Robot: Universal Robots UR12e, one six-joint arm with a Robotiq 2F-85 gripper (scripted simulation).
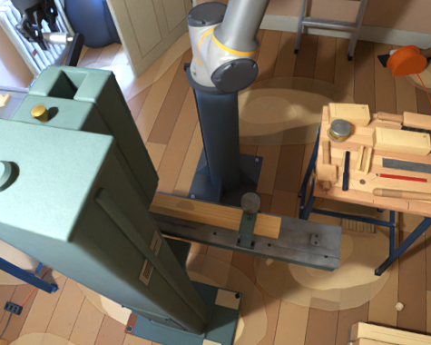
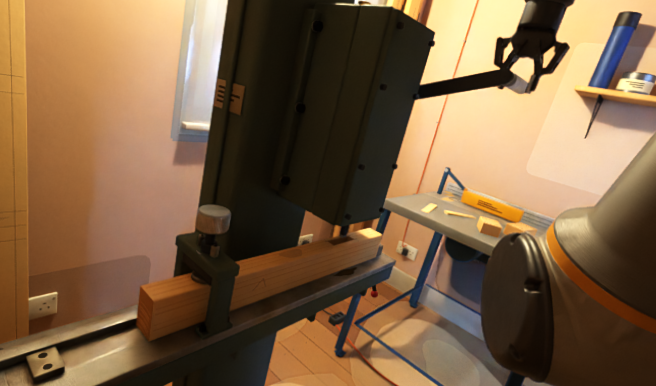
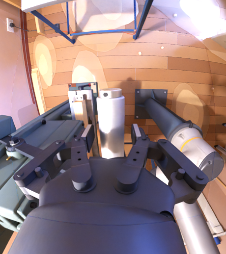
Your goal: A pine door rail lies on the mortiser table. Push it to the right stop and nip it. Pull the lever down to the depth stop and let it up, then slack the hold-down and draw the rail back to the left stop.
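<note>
The lever's pale grip (image 3: 110, 122) (image 2: 520, 83) lies between my fingers, at the end of a dark bar (image 2: 462, 83) raised from the mortiser head (image 2: 345, 111). My gripper (image 3: 111, 133) (image 2: 531, 73) (image 1: 39, 28) is open around the grip and holds nothing. Far below, the pine rail (image 2: 260, 278) (image 1: 217, 214) lies on the steel table (image 1: 276, 238) under the hold-down (image 2: 210, 271) (image 1: 248, 218) with its round knob (image 2: 213, 218). The rail's far end sits under the head. A stop block (image 1: 315, 239) (image 2: 45, 363) sits apart from the rail's near end.
The green mortiser column (image 1: 71, 181) stands close beside my gripper. A wall shelf (image 2: 615, 93) with a blue tube lies just beyond it. My own arm's base (image 1: 221, 136) stands behind the table. A bench with wood blocks (image 1: 384, 154) stands at the right.
</note>
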